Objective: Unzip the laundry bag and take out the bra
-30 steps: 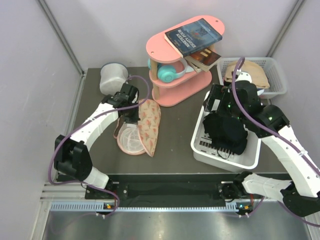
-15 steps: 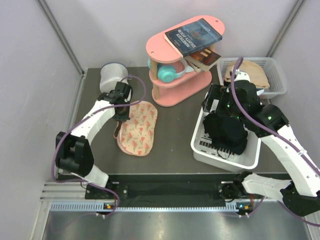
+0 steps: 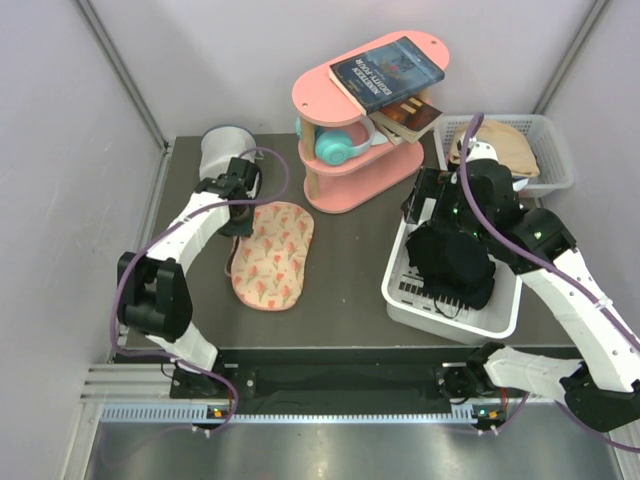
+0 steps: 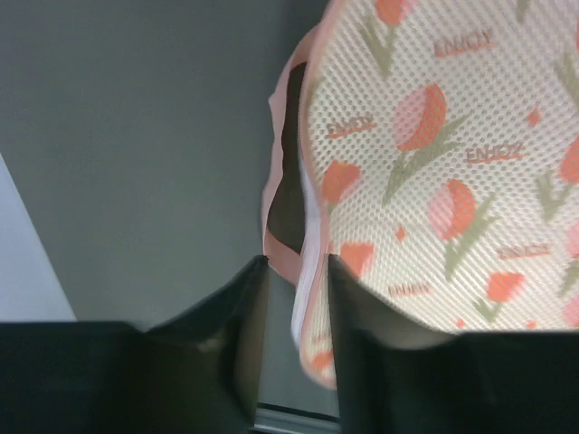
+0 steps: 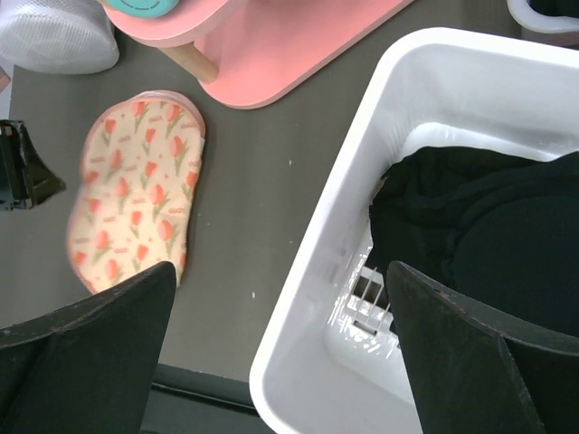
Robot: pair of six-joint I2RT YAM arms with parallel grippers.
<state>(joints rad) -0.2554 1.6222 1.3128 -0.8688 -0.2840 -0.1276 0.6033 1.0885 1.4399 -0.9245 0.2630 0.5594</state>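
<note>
The laundry bag (image 3: 272,257) lies flat on the dark surface (image 3: 355,265) in the left half of the scene, its tulip-printed mesh face up and its long axis running from the back toward the near edge. The left tool (image 4: 296,271) is at the bag's far left end; in the left wrist view its fingers (image 4: 237,344) stand close together with the bag's pink rim and a white seam running into the narrow gap between them, and it is opening to release that rim. Just beyond the fingers a dark slit shows between the pink rim and the mesh face. Behind the left arm stands a white-grey container (image 3: 225,150), apart from the bag. A pink shelf (image 3: 350,190) stands at the back centre, with books (image 3: 388,70) on its top tier and teal headphones (image 3: 335,148) on the tier below. The right tool (image 5: 280,267) hangs released, its fingers spread wide, above the near left rim of a white bin (image 3: 397,292) on the right side of the surface. A black bundle of cloth (image 3: 455,265) lies inside that bin. Farther back on the right sits a white basket (image 3: 555,150) holding a beige item (image 3: 500,145)
</note>
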